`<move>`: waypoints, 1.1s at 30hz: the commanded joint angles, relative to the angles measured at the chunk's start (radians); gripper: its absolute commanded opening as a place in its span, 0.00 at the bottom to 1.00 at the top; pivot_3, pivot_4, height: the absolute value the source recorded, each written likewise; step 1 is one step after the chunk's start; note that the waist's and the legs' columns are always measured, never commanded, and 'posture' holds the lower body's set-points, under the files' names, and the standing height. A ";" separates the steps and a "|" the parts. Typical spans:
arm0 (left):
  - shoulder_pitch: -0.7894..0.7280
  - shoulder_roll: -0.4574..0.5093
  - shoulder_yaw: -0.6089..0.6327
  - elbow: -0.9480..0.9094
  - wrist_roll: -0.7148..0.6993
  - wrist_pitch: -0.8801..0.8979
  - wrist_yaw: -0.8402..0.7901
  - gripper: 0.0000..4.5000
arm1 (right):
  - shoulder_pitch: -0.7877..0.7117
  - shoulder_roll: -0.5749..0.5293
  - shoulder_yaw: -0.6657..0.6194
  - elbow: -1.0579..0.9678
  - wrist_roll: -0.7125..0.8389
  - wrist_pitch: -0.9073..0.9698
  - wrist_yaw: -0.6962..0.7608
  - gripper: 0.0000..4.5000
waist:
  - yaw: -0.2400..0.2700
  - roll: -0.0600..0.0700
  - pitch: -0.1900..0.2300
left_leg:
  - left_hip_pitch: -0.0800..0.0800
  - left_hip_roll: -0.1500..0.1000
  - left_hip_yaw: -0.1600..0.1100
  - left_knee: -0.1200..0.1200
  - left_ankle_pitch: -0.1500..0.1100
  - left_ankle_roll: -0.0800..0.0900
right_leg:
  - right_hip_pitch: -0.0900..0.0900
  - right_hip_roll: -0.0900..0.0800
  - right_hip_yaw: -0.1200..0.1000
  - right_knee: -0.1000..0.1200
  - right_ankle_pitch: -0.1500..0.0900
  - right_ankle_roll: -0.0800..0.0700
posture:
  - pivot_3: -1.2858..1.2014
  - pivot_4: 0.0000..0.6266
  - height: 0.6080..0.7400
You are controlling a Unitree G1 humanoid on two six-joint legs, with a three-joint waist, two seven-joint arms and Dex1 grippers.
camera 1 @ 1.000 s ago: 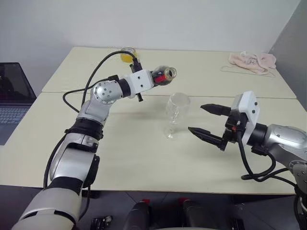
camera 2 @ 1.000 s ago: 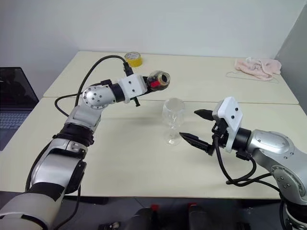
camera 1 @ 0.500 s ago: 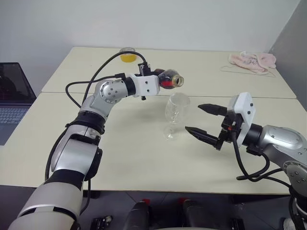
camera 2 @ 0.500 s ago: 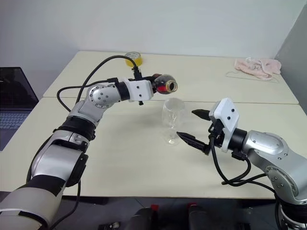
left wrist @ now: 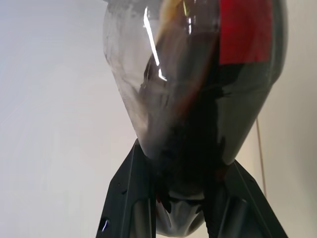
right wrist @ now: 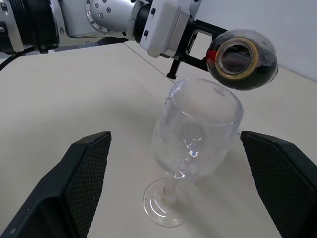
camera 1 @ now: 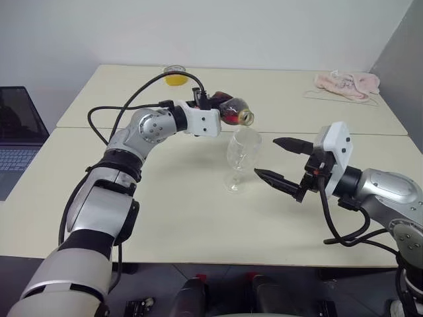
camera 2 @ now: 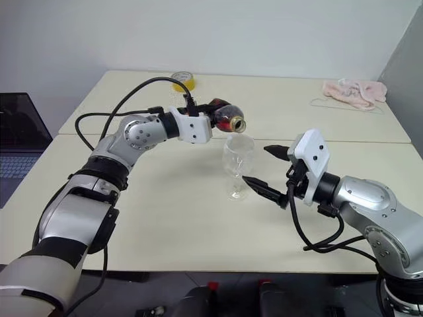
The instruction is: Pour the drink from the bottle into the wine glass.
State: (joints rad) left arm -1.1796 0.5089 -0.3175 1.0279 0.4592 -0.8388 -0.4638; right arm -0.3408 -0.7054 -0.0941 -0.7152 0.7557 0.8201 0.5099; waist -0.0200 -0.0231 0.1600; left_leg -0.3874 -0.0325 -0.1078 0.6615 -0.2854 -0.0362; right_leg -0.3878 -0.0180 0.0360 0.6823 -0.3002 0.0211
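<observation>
Where tables meet, pink cloth beyond

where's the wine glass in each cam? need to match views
Left eye: clear stemmed wine glass at centre of the cream table.
Right eye: centre, a bit lower.
Left wrist: not in it.
Right wrist: centre, between the right gripper fingers, untouched.
Shared landmark: the open mouth of the tilted clear plastic bottle held by the left gripper, above the rim.
</observation>
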 commanded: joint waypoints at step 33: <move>-0.051 0.075 -0.036 -0.019 0.139 -0.131 0.228 0.17 | -0.017 0.012 0.020 -0.001 -0.030 -0.024 0.002 1.00 | -0.009 0.000 0.000 | 0.000 0.000 0.000 0.000 0.000 0.000 | 0.000 0.000 0.000 0.001 0.000 0.000 | 0.52 0.24 1.00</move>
State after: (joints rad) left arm -1.1835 0.5669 -0.3604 1.0359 0.6070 -0.9531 -0.2682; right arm -0.3426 -0.6948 -0.0569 -0.7003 0.7267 0.8188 0.5062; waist -0.0289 -0.0231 0.1600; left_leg -0.3878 -0.0329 -0.1078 0.6619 -0.2853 -0.0362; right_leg -0.3882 -0.0182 0.0360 0.6832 -0.3001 0.0212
